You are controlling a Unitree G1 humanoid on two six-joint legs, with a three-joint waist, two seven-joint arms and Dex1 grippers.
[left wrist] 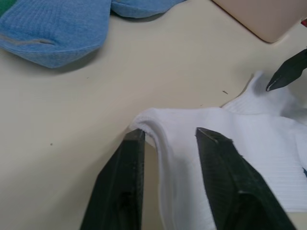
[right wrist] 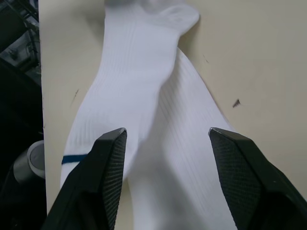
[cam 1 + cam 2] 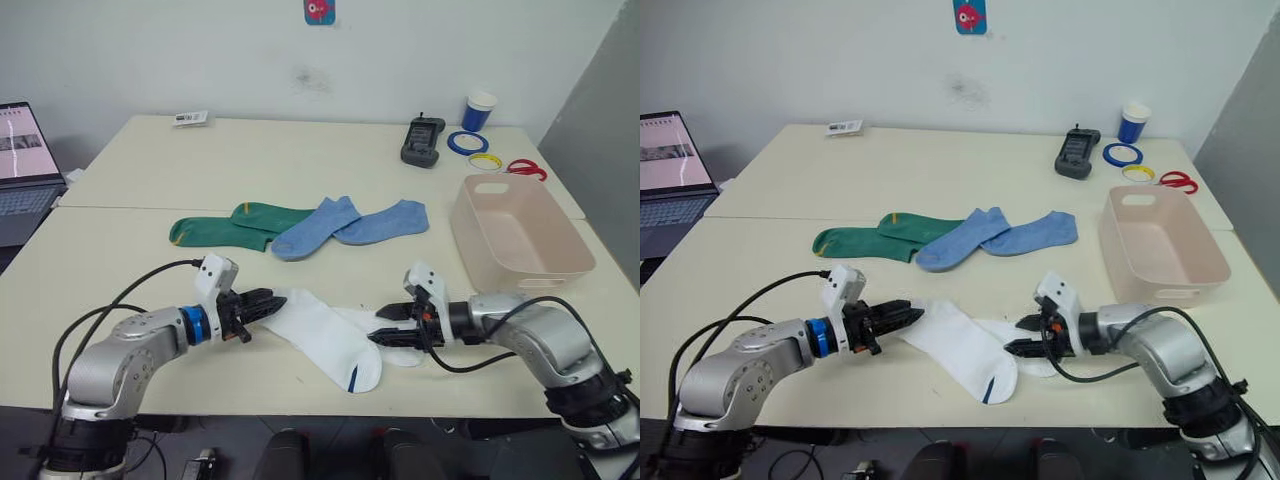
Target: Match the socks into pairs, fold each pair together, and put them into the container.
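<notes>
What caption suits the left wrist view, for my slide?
Open left claw straddling the soft white ankle sock edge on the cream table.

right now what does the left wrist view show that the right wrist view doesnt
Left wrist view: the light blue socks, a corner of the pale pink container, and the left end effector open, its fingers straddling the bunched edge of a white sock, with a tip of the other end effector showing beyond.

Right wrist view: the right end effector open over the two white socks laid together, a thin blue mark on one, and the table's front edge.

Both: the white socks and the cream tabletop.
</notes>
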